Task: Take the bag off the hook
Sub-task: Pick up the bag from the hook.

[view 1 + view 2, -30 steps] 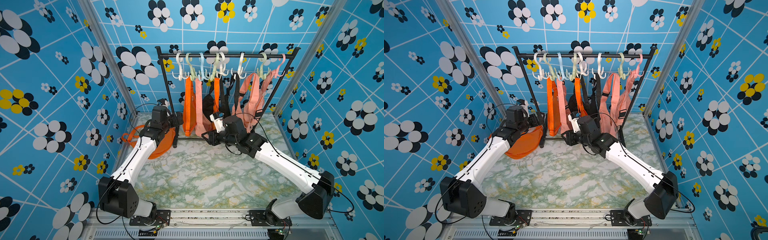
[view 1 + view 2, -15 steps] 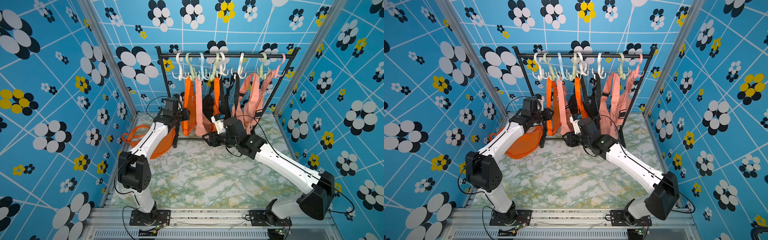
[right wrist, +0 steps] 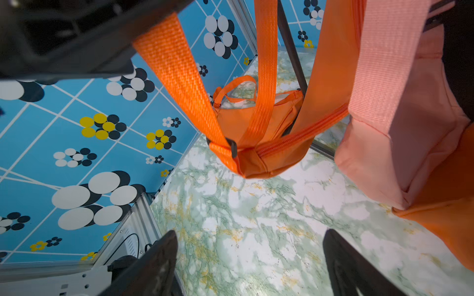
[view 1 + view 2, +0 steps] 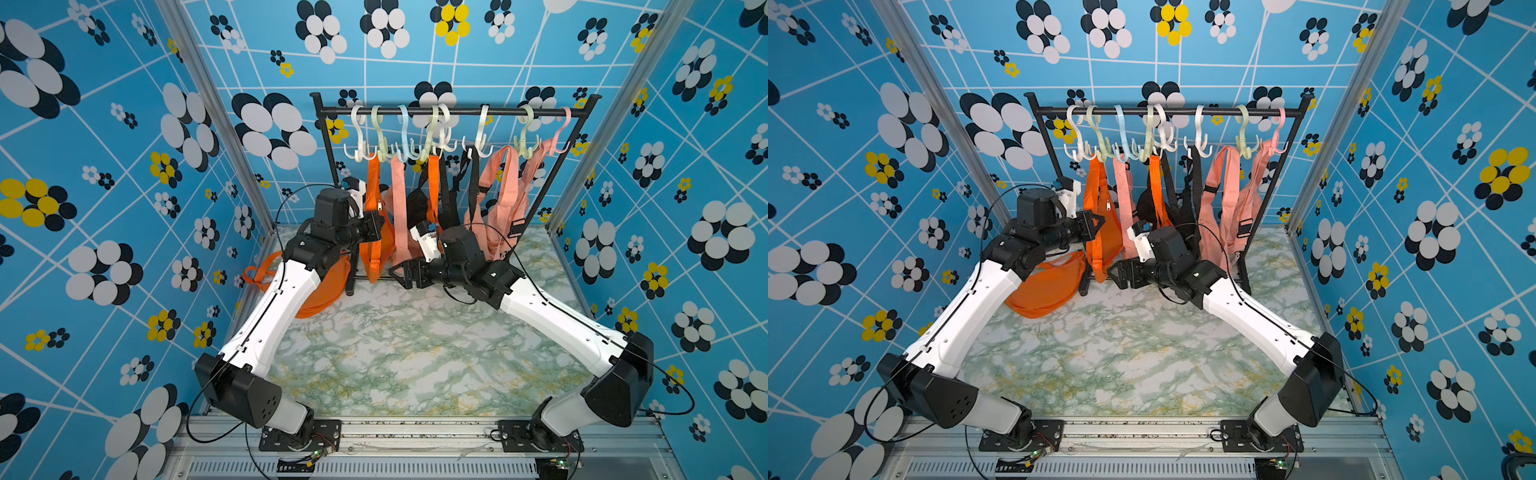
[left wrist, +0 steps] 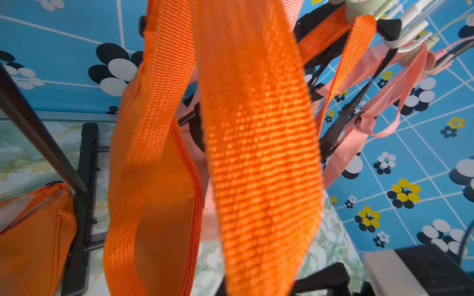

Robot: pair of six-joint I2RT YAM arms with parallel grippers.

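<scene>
An orange bag [image 4: 376, 245] [image 4: 1105, 237] hangs by its strap [image 5: 256, 153] from a pale green hook [image 4: 377, 133] [image 4: 1094, 133] near the rail's left end. My left gripper [image 4: 376, 226] [image 4: 1096, 226] is shut on that orange strap, about halfway up the bag. In the right wrist view the strap [image 3: 177, 71] runs up into the left gripper's black jaws. My right gripper [image 4: 395, 272] [image 4: 1113, 272] [image 3: 250, 261] stands open well above the table, below and to the right of the bag's bottom, with nothing between its fingers [image 3: 159, 261].
A black rack [image 4: 453, 111] carries several more hooks with pink [image 4: 401, 224], orange and black bags crowded to the right. Another orange bag [image 4: 320, 286] [image 4: 1046, 286] lies on the marble table by the rack's left leg [image 4: 351, 270]. Blue patterned walls close in on three sides.
My left arm swung right from over the lying orange bag to the hanging bag, and its gripper shut on the strap. My right gripper opened wide and shifted slightly left.
</scene>
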